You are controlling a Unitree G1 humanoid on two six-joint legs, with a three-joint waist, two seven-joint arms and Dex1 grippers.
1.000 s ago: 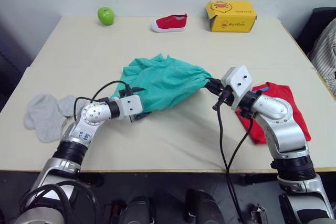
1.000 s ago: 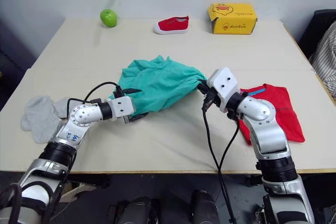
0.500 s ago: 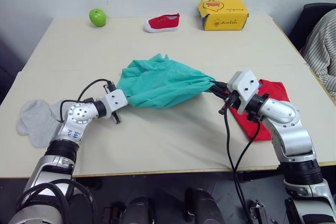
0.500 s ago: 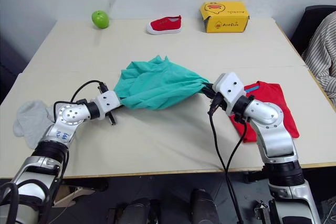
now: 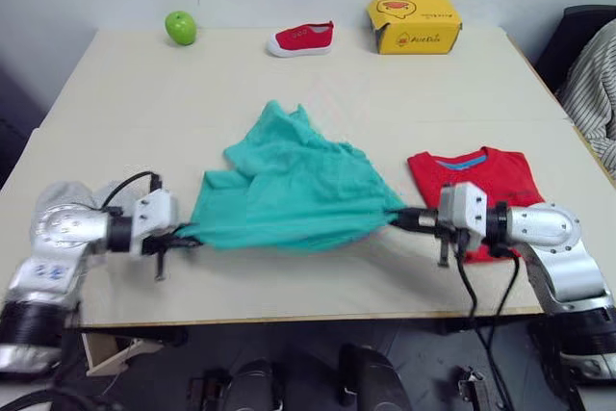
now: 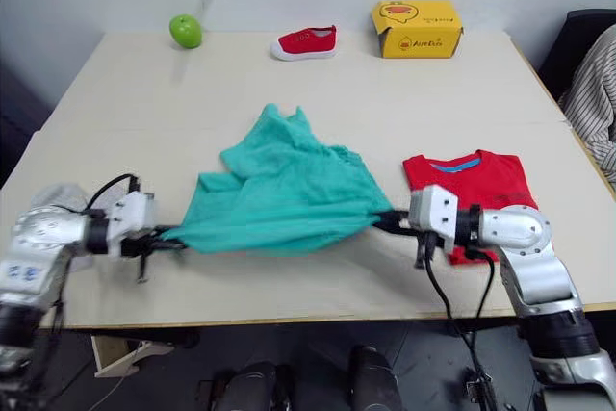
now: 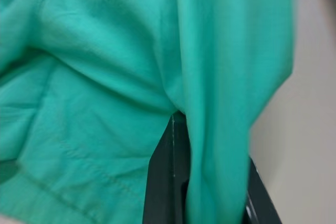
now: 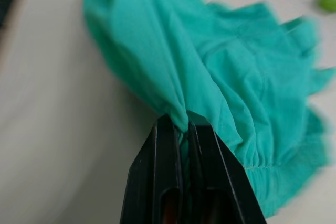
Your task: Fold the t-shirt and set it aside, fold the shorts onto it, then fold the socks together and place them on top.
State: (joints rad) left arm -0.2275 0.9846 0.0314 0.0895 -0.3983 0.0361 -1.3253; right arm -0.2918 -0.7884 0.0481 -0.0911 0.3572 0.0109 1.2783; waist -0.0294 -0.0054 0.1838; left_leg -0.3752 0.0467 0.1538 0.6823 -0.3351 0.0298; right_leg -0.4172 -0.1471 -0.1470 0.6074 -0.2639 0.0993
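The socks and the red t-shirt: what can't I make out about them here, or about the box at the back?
- socks: in the left eye view the left arm hides most of them; one or two, cannot tell.
- t-shirt: its near edge sits behind the right gripper.
- yellow box: its print is too small to read.

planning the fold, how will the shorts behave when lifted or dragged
Probably floppy: the shorts sag and bunch between the left gripper and right gripper, each pinching an end. Likely light, since thin pinches hold them. They may drag and wrinkle on the table.
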